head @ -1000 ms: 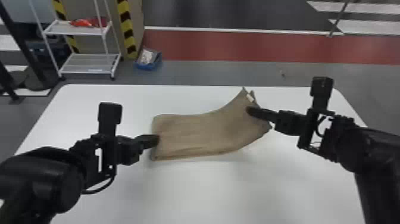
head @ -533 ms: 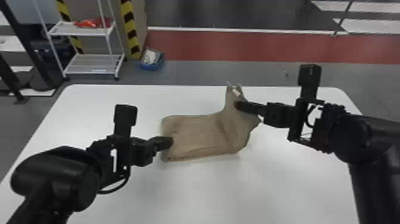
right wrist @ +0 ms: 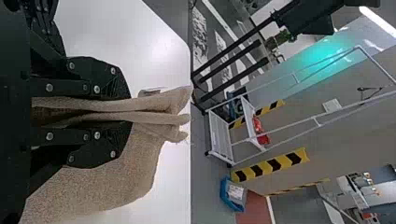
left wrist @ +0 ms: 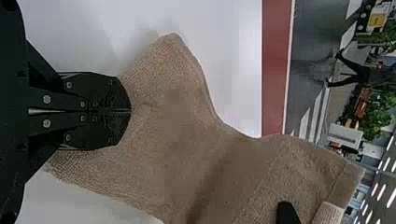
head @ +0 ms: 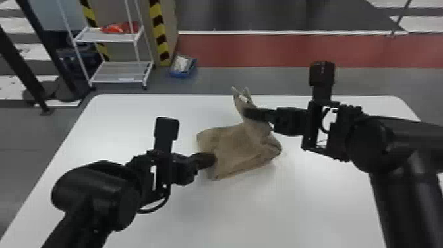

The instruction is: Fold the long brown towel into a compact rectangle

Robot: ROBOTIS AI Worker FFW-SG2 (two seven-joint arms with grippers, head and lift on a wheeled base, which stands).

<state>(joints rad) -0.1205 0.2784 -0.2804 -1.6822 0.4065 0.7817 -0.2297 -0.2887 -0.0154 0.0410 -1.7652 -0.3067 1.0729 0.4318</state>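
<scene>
The brown towel (head: pixel 237 148) lies doubled on the table, its right part lifted and bent upward. My right gripper (head: pixel 252 113) holds that raised part above the table; in the right wrist view the right gripper (right wrist: pixel 126 112) is shut on layers of the towel (right wrist: pixel 163 105), whose folded ends stick out past the fingertips. My left gripper (head: pixel 211 160) is at the towel's near left edge. In the left wrist view the left gripper (left wrist: pixel 130 111) has its fingers together over the towel (left wrist: pixel 173 121); whether cloth is between them is hidden.
The white table (head: pixel 296 204) reaches around the towel on all sides. Beyond its far edge stand a white shelf rack (head: pixel 118 71) and a blue bin (head: pixel 183 66) on the floor. Both arms come in over the table's near part.
My right gripper has moved left and carried the towel's right end up and over toward the left. My left gripper has shifted right, and the towel's left edge has moved with it.
</scene>
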